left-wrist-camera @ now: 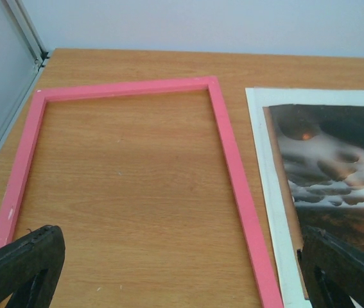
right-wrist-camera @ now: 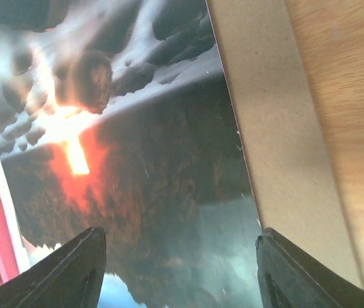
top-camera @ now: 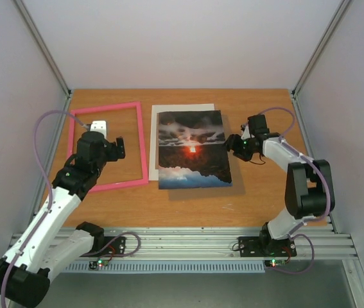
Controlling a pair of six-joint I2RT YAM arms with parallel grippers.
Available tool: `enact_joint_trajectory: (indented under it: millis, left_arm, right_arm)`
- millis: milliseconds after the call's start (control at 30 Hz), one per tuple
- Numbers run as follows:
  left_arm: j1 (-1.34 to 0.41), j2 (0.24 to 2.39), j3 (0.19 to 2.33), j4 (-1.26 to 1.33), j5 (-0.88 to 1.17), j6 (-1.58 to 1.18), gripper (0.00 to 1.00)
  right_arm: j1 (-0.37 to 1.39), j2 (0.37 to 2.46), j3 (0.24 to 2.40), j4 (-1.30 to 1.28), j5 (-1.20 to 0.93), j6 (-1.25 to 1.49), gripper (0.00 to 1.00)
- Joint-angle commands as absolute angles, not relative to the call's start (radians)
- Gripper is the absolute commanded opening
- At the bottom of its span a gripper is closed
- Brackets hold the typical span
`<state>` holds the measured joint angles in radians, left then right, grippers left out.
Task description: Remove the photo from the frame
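The pink frame lies flat at the left of the table, with bare wood showing through it. The sunset photo lies face up to its right, outside the frame, over a brown board. My left gripper hovers open over the frame's near half. In the left wrist view its gripper has table and the frame's right bar between the fingers, with the frame and photo ahead. My right gripper stands open at the photo's right edge. In the right wrist view the gripper spans the photo without pinching it.
A plain white sheet lies under the photo and shows along its far and left sides; it also shows in the left wrist view. Enclosure walls stand on three sides. Bare table lies right of the photo.
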<state>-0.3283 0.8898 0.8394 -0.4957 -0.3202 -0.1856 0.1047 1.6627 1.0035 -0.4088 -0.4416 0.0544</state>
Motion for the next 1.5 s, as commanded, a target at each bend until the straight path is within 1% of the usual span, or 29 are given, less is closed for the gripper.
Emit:
enact_joint_trajectory:
  millis: [0, 100, 300, 467, 667, 800, 1067, 1167, 1300, 1467]
  left_arm:
    - [-0.324, 0.812, 0.83, -0.46, -0.292, -0.203, 0.99]
    - [-0.326, 0.776, 0.847, -0.503, -0.304, -0.202, 0.99]
    - [-0.33, 0.68, 0.866, -0.571, -0.342, -0.216, 1.0]
    - [-0.33, 0.548, 0.82, -0.575, -0.377, -0.208, 0.99]
    - [-0.33, 0.452, 0.817, -0.695, -0.461, -0.225, 0.99]
    - [-0.33, 0.379, 0.821, -0.769, -0.467, -0.213, 0.99]
    - [-0.331, 0.258, 0.769, -0.859, -0.462, -0.282, 0.99]
    - [-0.33, 0.217, 0.742, -0.857, -0.441, -0.299, 1.0]
    - [-0.331, 0.153, 0.702, -0.841, -0.496, -0.301, 0.99]
    - [-0.33, 0.113, 0.697, -0.848, -0.507, -0.306, 0.99]
  right_arm:
    - [0.099, 1.492, 0.993, -0.56, -0.312, -0.022, 0.68]
    - [0.099, 1.358, 0.995, -0.639, -0.227, -0.046, 0.74]
    - [0.098, 1.105, 1.021, -0.775, -0.086, -0.096, 0.91]
    - [0.099, 0.937, 1.025, -0.811, -0.056, -0.163, 0.98]
    - [0.098, 0.793, 0.987, -0.818, -0.004, -0.254, 0.99]
    - [0.1, 0.721, 0.96, -0.869, 0.061, -0.295, 0.98]
    - [0.116, 0.556, 0.858, -0.88, 0.099, -0.237, 0.98]
    - [0.14, 0.527, 0.835, -0.878, 0.122, -0.234, 0.98]
    - [0.16, 0.499, 0.821, -0.863, 0.131, -0.234, 0.98]
    - [0.182, 0.486, 0.82, -0.862, 0.143, -0.231, 0.99]
